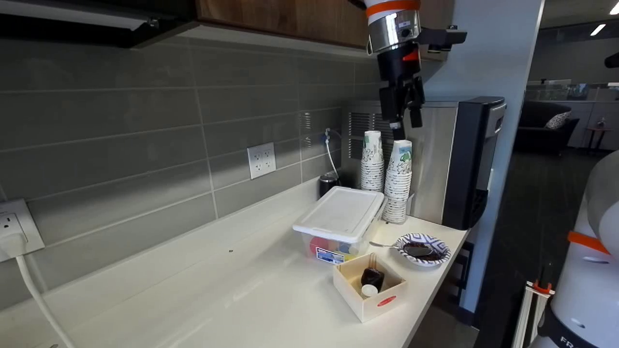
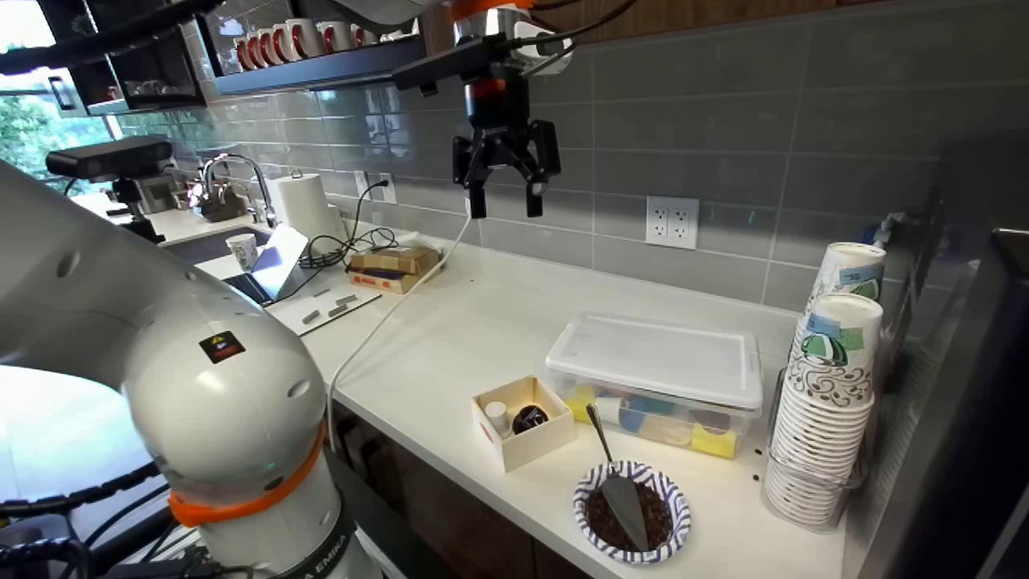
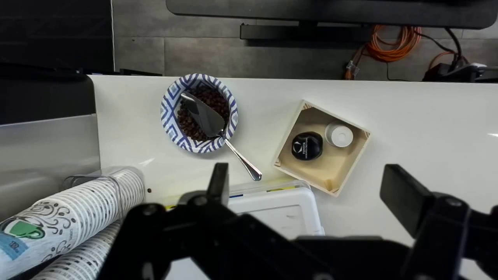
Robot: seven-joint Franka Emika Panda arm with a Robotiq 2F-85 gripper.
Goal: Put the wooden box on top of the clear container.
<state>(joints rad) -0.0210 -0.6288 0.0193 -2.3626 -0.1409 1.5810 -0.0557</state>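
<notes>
The wooden box sits upright on the white counter near its front edge. It holds a black round item and a white cylinder, and shows also in an exterior view and the wrist view. The clear container, white lid on, stands right beside it toward the wall; its lid is bare. In the wrist view the gripper hides much of the container. My gripper is open and empty, high above the counter; its fingers are spread wide apart in the wrist view.
A patterned bowl of dark beans with a metal server lies beside the box and container. Tall stacked cups stand beside the container, before a steel machine. Wooden cabinets hang above. A white cord crosses the counter.
</notes>
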